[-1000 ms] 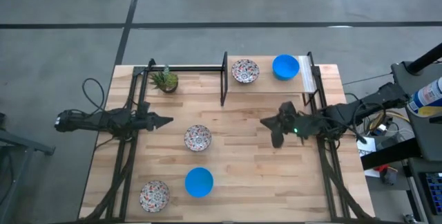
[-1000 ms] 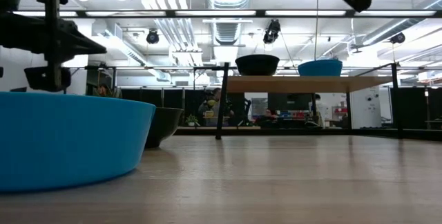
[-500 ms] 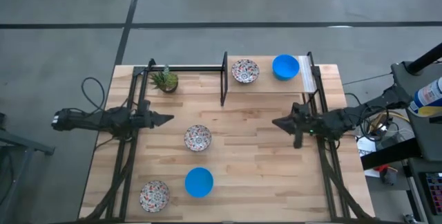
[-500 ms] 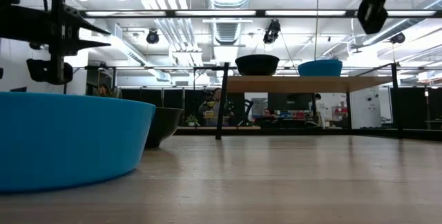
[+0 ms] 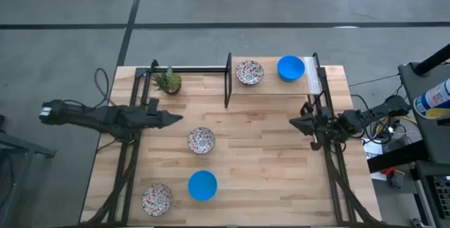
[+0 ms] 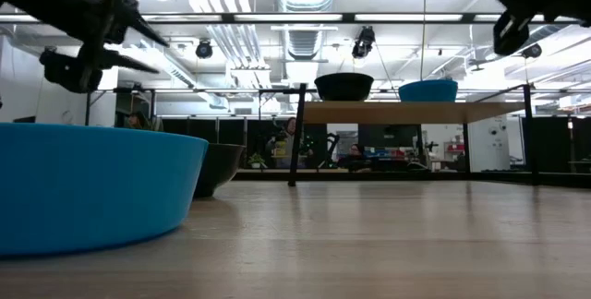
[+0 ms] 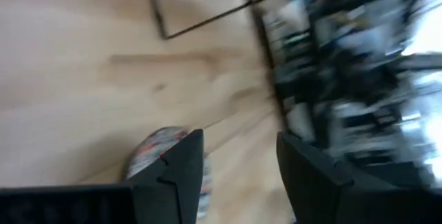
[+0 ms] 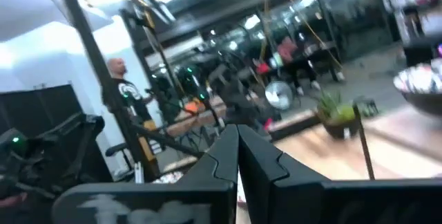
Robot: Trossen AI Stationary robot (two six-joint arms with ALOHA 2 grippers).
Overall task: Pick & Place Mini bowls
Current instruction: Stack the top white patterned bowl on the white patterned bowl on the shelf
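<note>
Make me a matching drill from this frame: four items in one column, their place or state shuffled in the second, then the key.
Items
1. blue bowl on the shelf
2. potted plant
3. left gripper
4. right gripper

Place or state
A. jaws shut, near the table's right edge
B. far-left part of the table, by the black frame
C. raised shelf, beside a patterned bowl
D. jaws open, above and left of the middle patterned bowl

Pairs: 1-C, 2-B, 3-D, 4-A
</note>
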